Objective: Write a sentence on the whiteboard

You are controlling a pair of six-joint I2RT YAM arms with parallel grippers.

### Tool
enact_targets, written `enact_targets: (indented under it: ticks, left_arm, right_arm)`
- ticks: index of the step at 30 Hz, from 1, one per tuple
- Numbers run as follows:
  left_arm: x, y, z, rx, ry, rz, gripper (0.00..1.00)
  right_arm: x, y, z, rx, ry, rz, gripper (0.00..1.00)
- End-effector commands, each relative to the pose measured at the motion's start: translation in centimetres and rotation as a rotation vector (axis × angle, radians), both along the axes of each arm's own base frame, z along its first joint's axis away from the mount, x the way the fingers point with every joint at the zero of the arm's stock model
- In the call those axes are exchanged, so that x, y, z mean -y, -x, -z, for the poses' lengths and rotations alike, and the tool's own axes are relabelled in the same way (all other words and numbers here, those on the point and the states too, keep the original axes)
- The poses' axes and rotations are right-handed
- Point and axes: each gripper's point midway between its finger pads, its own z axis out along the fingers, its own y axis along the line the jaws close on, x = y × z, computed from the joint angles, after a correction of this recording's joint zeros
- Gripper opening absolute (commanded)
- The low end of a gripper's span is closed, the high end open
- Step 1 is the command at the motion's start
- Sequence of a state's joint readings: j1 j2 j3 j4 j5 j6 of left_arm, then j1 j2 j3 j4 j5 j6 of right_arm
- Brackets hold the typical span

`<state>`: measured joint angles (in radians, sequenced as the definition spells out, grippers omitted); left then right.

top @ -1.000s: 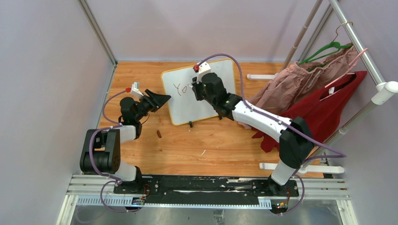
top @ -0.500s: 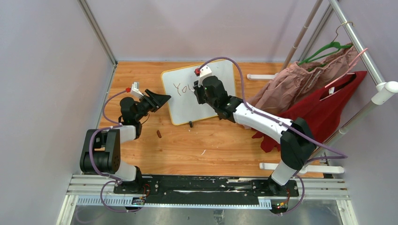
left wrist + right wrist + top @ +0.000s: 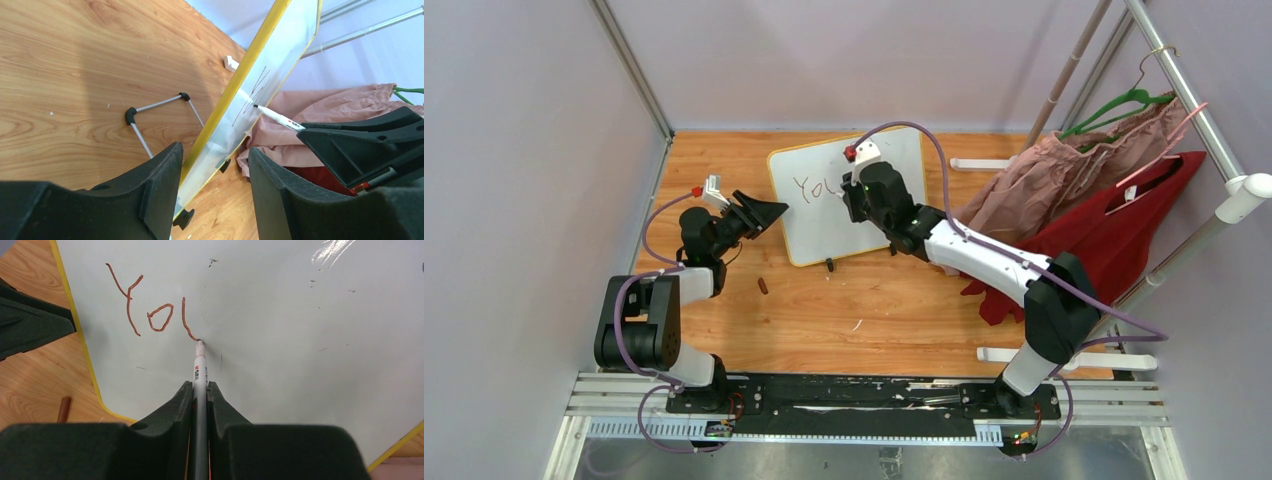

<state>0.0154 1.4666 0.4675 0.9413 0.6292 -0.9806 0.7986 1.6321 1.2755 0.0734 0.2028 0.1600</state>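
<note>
- Counter: wooden; both claws are held over its far half.
- Pink garment and red garment: hung to the right of the right claw, past its arm.
- Whiteboard: propped at a tilt on black feet, between the two claws. Its yellow-framed left edge is seen between the fingers of the left claw.
- Left claw: fingers spread, set astride that edge; contact with the board could not be judged.
- Right claw: pressed shut on a white marker, which points straight ahead of it. The tip is touching the board face at the end of the last stroke.
- Sentence: only "Yo" and one further curved stroke are written, in reddish-brown, just ahead and left of the right claw.
- Small brown cylinder: lying on the counter, on the near side of the left claw.
</note>
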Motion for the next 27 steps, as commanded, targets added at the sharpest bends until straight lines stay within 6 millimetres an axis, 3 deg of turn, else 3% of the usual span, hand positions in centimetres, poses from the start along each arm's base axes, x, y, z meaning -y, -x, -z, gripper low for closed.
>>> enact_targets:
  ticks: [1,27]
  left_arm:
    - [0.4,0.0,-1.7,0.068,-0.002,0.021,0.56]
    - [0.4,0.0,-1.8,0.072,0.006,0.026,0.55]
  right_arm:
    - [2.2,-1.3,-1.1,0.021,0.01,0.075,0.0]
    - [1.1,-2.7,-3.8,0.067,-0.019,0.072,0.0]
